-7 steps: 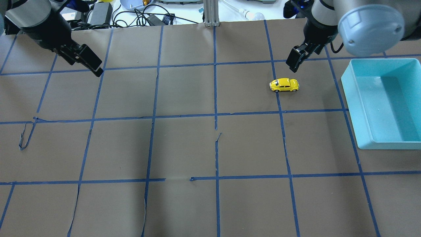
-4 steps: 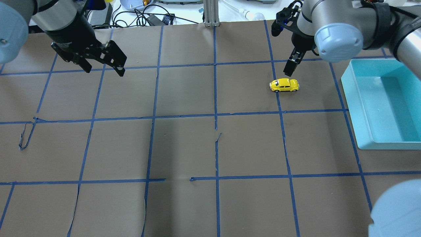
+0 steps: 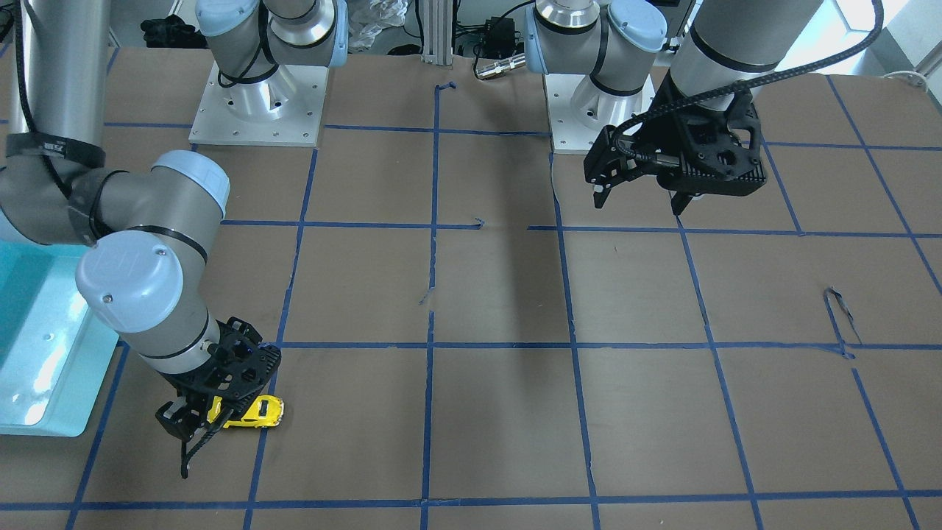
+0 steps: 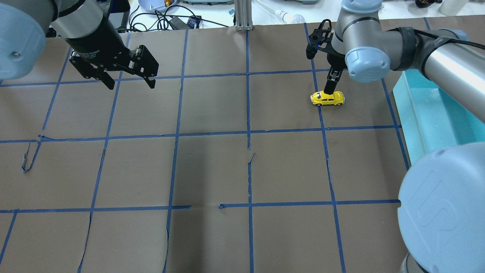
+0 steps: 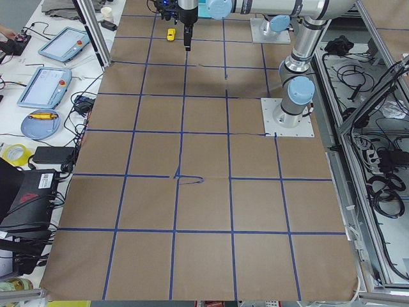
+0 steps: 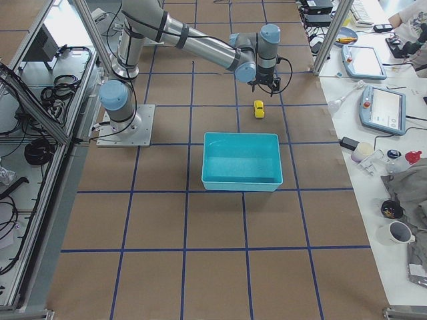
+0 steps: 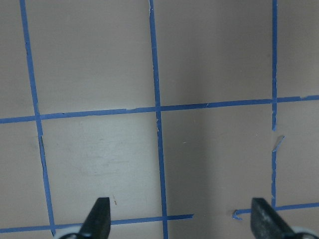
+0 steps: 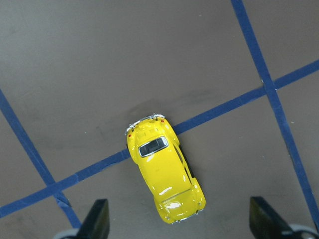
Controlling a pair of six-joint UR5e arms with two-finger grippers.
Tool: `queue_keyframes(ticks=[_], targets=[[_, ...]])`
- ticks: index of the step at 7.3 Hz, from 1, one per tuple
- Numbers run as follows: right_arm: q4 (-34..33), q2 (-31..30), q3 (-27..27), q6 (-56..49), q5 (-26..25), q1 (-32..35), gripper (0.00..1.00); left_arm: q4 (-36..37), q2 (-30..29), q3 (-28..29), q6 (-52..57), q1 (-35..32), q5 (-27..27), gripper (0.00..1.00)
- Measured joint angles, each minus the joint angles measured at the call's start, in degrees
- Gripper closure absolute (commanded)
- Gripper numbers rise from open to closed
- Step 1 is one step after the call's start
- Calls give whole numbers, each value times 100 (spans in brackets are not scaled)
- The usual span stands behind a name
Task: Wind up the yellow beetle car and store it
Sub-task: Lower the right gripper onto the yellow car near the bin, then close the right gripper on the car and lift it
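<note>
The yellow beetle car [image 4: 327,98] stands on its wheels on the brown paper, on a blue tape line, to the left of the teal bin [image 4: 405,125]. It also shows in the front view [image 3: 257,412] and in the right wrist view [image 8: 164,172]. My right gripper [image 4: 330,88] is still coming down, well above the car, open, with a fingertip [image 8: 97,221] on each side of the car's one end. My left gripper [image 4: 131,84] is open and empty, above bare paper at the far left; its wrist view [image 7: 180,216] shows only paper and tape.
The teal bin [image 3: 44,383] sits at the overhead view's right edge, close to the car, with nothing showing inside it [image 6: 208,163]. Cables, pendants and clutter lie beyond the table's far edge [image 4: 166,19]. The right arm's elbow [image 4: 443,212] covers the overhead view's lower right.
My right gripper has swung in and come down toward the car. My left gripper has moved right, toward the table's middle. The car has not moved.
</note>
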Motion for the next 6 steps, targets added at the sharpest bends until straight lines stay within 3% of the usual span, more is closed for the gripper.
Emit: queue_keyframes(ticks=[6], targets=[[-311, 546, -23, -329, -139, -16, 0, 5, 33, 9, -14, -4, -36, 0]])
